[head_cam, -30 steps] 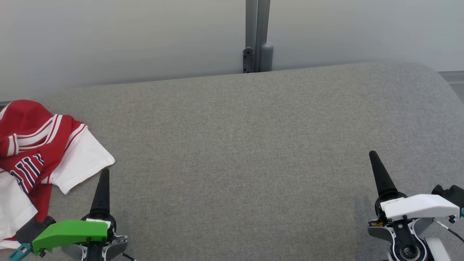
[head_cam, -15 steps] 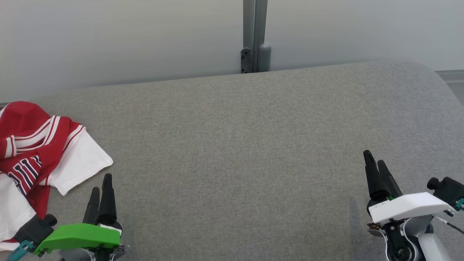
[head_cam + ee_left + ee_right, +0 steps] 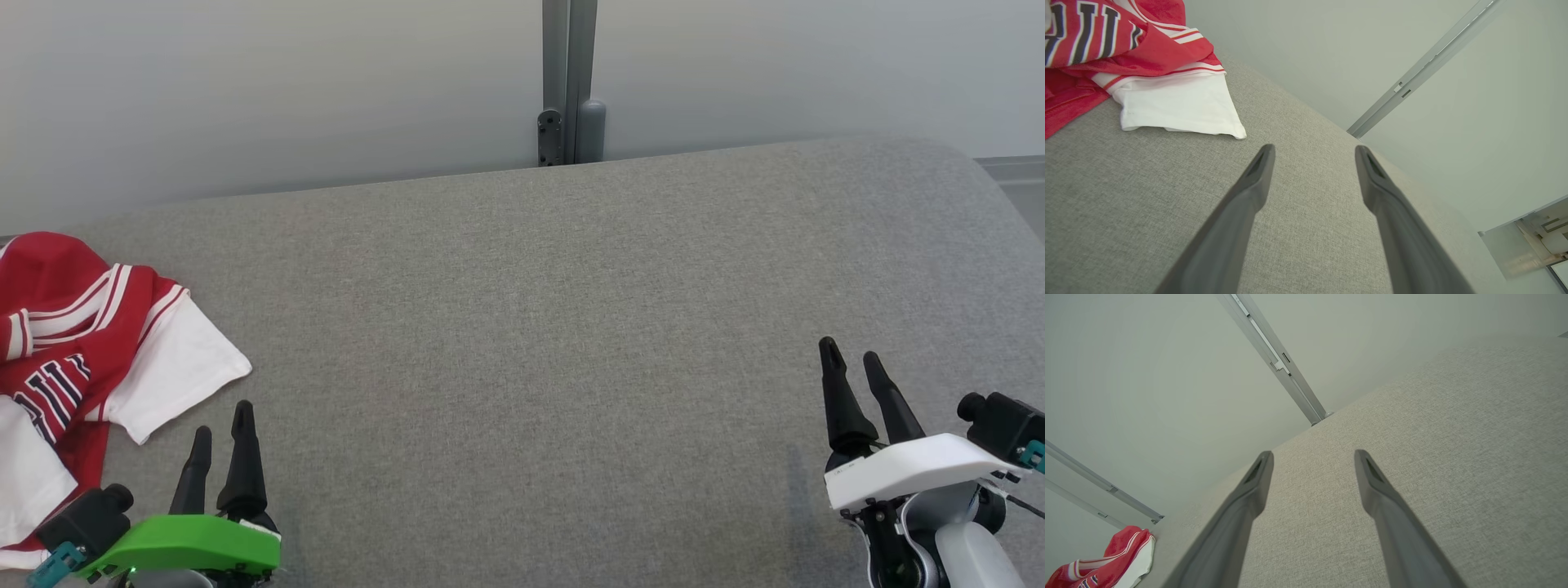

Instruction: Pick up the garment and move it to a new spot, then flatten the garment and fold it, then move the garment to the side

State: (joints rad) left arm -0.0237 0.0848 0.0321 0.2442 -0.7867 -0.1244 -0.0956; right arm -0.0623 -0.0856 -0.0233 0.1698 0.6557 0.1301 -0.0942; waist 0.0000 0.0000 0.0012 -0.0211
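Head view crops the garment (image 3: 82, 343) near the worktop's (image 3: 522, 327) left edge; left end effector (image 3: 221, 419), right end effector (image 3: 850, 349) both released.

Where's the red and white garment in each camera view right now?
Head view: garment at the far left edge of the grey surface.
Left wrist view: garment in the top left corner.
Right wrist view: garment in the bottom left corner.
Shared landmark: the grey metal post on the wall behind.

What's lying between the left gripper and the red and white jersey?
Only bare grey fabric separates left gripper from jersey, per the left wrist view.
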